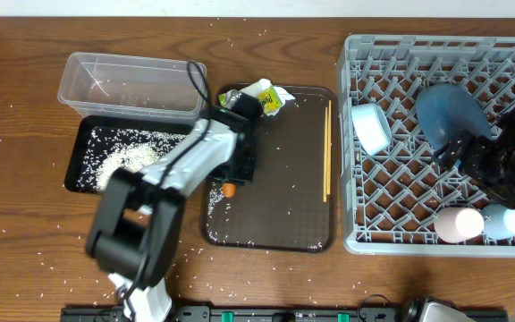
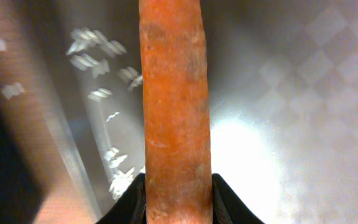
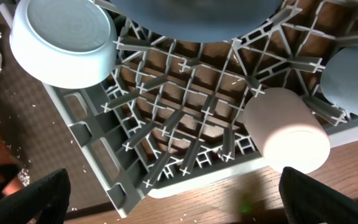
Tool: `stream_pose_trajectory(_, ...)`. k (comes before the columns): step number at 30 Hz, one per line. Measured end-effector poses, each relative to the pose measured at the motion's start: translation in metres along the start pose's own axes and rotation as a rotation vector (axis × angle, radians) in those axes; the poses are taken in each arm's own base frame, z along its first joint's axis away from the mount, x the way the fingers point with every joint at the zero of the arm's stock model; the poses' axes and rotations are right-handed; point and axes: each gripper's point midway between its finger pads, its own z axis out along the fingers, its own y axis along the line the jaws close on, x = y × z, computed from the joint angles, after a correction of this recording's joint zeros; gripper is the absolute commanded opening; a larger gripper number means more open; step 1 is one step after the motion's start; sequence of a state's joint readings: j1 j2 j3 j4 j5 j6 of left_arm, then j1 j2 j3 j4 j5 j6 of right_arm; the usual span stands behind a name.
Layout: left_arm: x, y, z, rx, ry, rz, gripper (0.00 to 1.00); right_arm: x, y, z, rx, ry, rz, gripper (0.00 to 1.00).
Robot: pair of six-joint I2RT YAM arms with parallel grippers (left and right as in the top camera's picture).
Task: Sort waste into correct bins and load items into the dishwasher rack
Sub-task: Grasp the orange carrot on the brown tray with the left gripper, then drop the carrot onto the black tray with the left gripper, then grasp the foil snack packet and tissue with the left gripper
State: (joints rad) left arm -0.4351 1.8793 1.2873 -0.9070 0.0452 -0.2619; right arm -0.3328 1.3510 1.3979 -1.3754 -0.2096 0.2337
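In the left wrist view an orange carrot (image 2: 176, 106) runs straight up from between the black fingers (image 2: 227, 200), which press on both its sides. My left gripper (image 1: 232, 179) is shut on it at the left side of the brown serving tray (image 1: 284, 179), where the carrot (image 1: 229, 189) pokes out below the fingers. My right gripper (image 1: 477, 156) hangs open and empty above the grey dishwasher rack (image 1: 392, 215). The rack holds the dark blue dish (image 1: 445, 112), white bowl (image 1: 371, 127), pink cup (image 1: 459, 224) and light blue cup (image 1: 506, 221).
The clear tub (image 1: 79, 76) stands at the back left, with the black tray (image 1: 74, 165) holding rice in front of it. A crumpled wrapper (image 1: 266, 97) lies at the serving tray's far edge and chopsticks (image 1: 327, 148) along its right side. Rice grains are scattered about.
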Motion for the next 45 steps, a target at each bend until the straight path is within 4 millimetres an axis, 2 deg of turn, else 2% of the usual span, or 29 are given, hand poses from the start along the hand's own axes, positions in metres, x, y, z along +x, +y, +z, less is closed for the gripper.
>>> stream_pose_trajectory(5, -0.010, 0.035, -0.051, 0.031, -0.103, -0.110, 0.23, 0.000, 0.000, 0.000, 0.000, 0.000, 0.000, 0.99)
stream_pose_trajectory(8, -0.014, 0.063, -0.067, 0.036, -0.138, -0.218, 0.23, 0.000, 0.000, 0.000, 0.000, 0.000, 0.000, 0.99)
stream_pose_trajectory(13, -0.017, 0.108, -0.060, 0.037, -0.127, -0.499, 0.23, 0.000, 0.000, 0.000, 0.000, 0.000, 0.000, 0.99)
stream_pose_trajectory(15, -0.017, 0.129, -0.050, 0.039, -0.125, -0.658, 0.23, 0.000, 0.000, 0.000, 0.000, 0.000, 0.000, 0.99)
stream_pose_trajectory(19, -0.013, 0.156, -0.028, 0.039, -0.109, -0.896, 0.24, 0.000, 0.000, 0.000, 0.001, 0.001, 0.000, 0.99)
stream_pose_trajectory(22, -0.009, 0.165, -0.017, 0.039, -0.093, -0.994, 0.48, 0.001, 0.000, 0.000, 0.001, 0.003, 0.001, 0.99)
stream_pose_trajectory(24, -0.012, 0.167, -0.017, 0.055, -0.104, -1.015, 0.64, 0.001, 0.000, 0.000, 0.001, 0.004, 0.001, 0.99)
stream_pose_trajectory(25, -0.014, 0.167, -0.018, 0.067, -0.107, -1.015, 0.81, 0.001, 0.000, 0.000, 0.001, 0.004, 0.001, 0.99)
stream_pose_trajectory(26, -0.015, 0.166, -0.019, 0.074, -0.108, -1.007, 0.93, 0.001, 0.000, 0.000, 0.001, 0.004, 0.001, 0.99)
stream_pose_trajectory(27, -0.016, 0.165, -0.021, 0.080, -0.111, -1.003, 0.96, 0.001, 0.000, 0.000, 0.001, 0.003, 0.000, 0.99)
stream_pose_trajectory(31, -0.024, 0.162, -0.035, 0.119, -0.153, -0.957, 0.99, -0.001, 0.000, 0.000, -0.001, -0.003, -0.001, 0.99)
stream_pose_trajectory(33, -0.031, 0.159, -0.050, 0.155, -0.199, -0.917, 0.99, -0.002, 0.000, 0.000, -0.002, -0.007, -0.002, 0.99)
stream_pose_trajectory(36, -0.053, 0.148, -0.081, 0.238, -0.337, -0.791, 0.98, -0.003, 0.001, 0.000, -0.003, -0.011, -0.003, 0.99)
stream_pose_trajectory(39, -0.084, 0.118, -0.118, 0.324, -0.511, -0.565, 0.98, -0.003, 0.001, 0.000, -0.003, -0.012, -0.003, 0.99)
stream_pose_trajectory(42, -0.108, 0.069, -0.146, 0.369, -0.650, -0.277, 0.98, -0.005, 0.001, 0.000, -0.004, -0.019, -0.004, 0.99)
stream_pose_trajectory(45, -0.120, 0.022, -0.150, 0.368, -0.716, -0.051, 0.98, -0.003, 0.001, 0.000, -0.002, -0.010, -0.002, 0.99)
